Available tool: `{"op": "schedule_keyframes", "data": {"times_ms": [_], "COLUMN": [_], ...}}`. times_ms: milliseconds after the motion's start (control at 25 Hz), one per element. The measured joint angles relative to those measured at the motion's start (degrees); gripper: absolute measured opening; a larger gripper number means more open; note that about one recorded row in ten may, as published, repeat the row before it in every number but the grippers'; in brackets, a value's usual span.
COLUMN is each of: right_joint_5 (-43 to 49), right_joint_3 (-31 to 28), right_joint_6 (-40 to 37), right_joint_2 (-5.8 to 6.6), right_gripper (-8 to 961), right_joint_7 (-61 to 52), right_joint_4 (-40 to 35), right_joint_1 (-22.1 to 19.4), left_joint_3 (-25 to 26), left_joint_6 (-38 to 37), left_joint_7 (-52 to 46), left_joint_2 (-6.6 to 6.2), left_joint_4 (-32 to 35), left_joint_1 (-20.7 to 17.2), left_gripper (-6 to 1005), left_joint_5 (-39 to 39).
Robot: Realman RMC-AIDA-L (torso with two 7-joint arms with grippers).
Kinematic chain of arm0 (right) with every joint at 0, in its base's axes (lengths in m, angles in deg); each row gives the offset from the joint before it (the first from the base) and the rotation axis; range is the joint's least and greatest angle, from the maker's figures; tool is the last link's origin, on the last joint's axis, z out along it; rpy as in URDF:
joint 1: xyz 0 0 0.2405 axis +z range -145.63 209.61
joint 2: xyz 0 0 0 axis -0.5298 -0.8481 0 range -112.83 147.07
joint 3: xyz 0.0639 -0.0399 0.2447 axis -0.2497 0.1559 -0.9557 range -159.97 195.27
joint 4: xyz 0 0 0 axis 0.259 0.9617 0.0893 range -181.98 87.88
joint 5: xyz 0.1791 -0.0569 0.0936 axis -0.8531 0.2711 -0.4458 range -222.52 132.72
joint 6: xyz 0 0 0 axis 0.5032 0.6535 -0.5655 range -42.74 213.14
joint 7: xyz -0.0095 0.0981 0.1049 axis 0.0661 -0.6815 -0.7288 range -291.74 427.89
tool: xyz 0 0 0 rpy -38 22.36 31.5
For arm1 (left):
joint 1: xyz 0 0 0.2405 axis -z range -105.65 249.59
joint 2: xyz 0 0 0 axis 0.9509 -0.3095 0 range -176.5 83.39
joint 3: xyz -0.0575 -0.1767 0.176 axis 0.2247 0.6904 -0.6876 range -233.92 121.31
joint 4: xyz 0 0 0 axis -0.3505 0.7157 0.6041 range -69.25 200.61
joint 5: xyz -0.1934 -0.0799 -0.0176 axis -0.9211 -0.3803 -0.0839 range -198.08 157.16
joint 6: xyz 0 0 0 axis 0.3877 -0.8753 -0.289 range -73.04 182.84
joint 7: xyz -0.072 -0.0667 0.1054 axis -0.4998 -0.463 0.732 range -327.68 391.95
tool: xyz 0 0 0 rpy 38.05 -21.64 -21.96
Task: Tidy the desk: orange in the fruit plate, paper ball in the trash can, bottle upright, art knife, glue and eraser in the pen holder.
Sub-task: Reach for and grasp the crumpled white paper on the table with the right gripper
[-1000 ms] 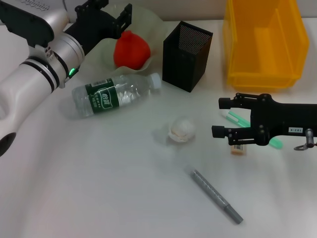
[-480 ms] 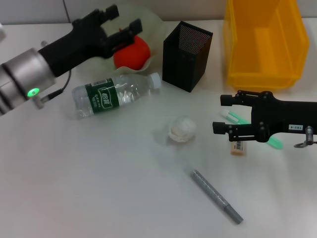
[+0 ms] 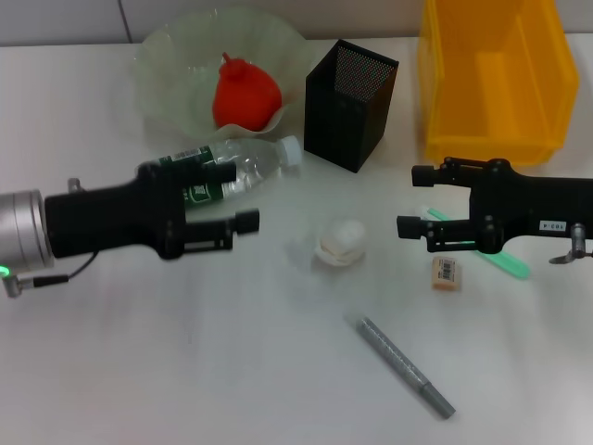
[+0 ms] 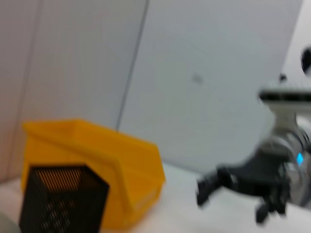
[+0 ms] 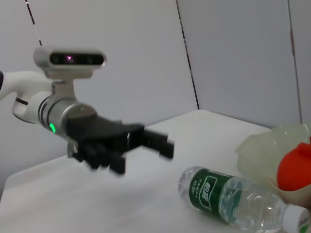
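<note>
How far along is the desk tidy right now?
Done: the orange sits in the fruit plate. In hand: nothing; the left tool is open by the lying bottle, the right tool open above the eraser. Left: bottle upright, paper ball to trash can, eraser into pen holder.

both pincers [image 3: 239,197] [image 3: 414,201] open, empty
</note>
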Motion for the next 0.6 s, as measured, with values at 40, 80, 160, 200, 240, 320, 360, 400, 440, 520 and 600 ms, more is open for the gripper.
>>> {"op": "schedule_keyframes", "data": {"times_ms": [40, 80, 160, 200, 240, 320, 360, 400, 440, 520, 600], "right_joint_5": [0.00, 0.00, 0.08, 0.09, 0.09, 0.16, 0.29, 0.56, 0.99, 2.07, 4.27], "right_joint_3": [0.00, 0.02, 0.12, 0.21, 0.29, 0.48, 0.62, 0.98, 1.82, 4.30, 7.42], "right_joint_6": [0.00, 0.00, -0.06, -0.23, -0.48, -1.60, -2.31, -3.14, -3.97, -4.96, -5.52], "right_joint_2": [0.05, 0.12, 0.29, 0.36, 0.41, 0.48, 0.46, 0.45, 0.44, 0.46, 0.63], "right_gripper": [834, 834, 834, 834, 834, 834, 834, 834, 834, 834, 834], "right_joint_7": [-0.19, -0.53, -1.69, -2.55, -3.46, -6.59, -8.54, -10.43, -13.15, -18.39, -24.09], "right_joint_4": [0.00, 0.00, -0.18, -0.56, -1.08, -3.53, -5.23, -6.98, -9.14, -13.04, -17.52], "right_joint_1": [0.18, 0.37, 0.80, 0.96, 1.09, 1.42, 1.64, 1.96, 2.47, 3.57, 5.14], "left_joint_3": [-2.70, -2.70, -4.57, -4.57, -5.93, -5.93, -6.22, -6.22, -6.18, -6.18, -6.17], "left_joint_6": [0.31, 0.31, 0.40, 0.40, 0.40, 0.40, 0.42, 0.42, 0.45, 0.45, 0.50], "left_joint_7": [-0.25, -0.25, -0.15, -0.15, 0.22, 0.22, 1.78, 1.78, 2.34, 2.34, 2.85], "left_joint_2": [0.14, 0.14, 0.45, 0.45, 0.69, 0.69, 1.10, 1.10, 1.29, 1.29, 1.45], "left_joint_4": [0.65, 0.65, 1.31, 1.31, 1.85, 1.85, 2.05, 2.05, 2.06, 2.06, 2.07], "left_joint_1": [-0.59, -0.59, -1.15, -1.15, -1.74, -1.74, -2.33, -2.33, -2.37, -2.37, -2.41], "left_gripper": [802, 802, 802, 802, 802, 802, 802, 802, 802, 802, 801], "left_joint_5": [0.06, 0.06, 0.11, 0.11, 0.13, 0.13, -0.18, -0.18, -0.23, -0.23, -0.26]}}
